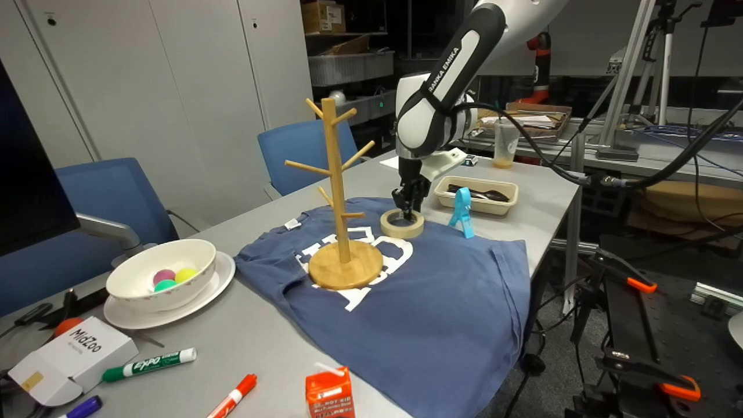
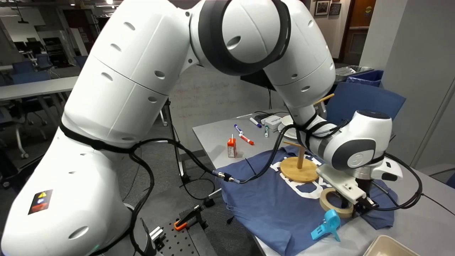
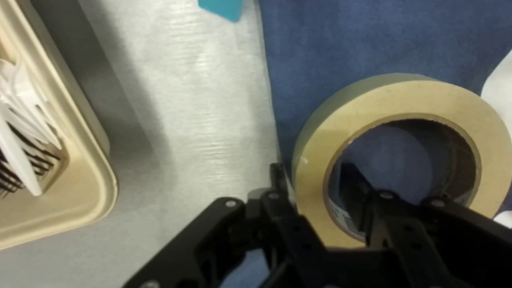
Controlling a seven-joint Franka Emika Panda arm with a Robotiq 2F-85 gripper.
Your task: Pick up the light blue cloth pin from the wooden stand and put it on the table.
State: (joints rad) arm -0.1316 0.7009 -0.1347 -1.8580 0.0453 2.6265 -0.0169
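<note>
My gripper [image 3: 313,170] straddles one wall of the masking-tape roll [image 3: 400,98], jaws apart, one finger in the hole and one outside; whether either touches the tape I can't tell. The light blue clothespin [image 1: 462,210] isn't on the wooden stand [image 1: 342,268]; it stands on two splayed legs at the edge of the dark blue T-shirt [image 1: 453,290], where the table [image 3: 192,100] shows. From the jaws it lies toward the top of my wrist view, slightly left, long axis near upright. If I want it next, I'd rise clear of the tape first.
</note>
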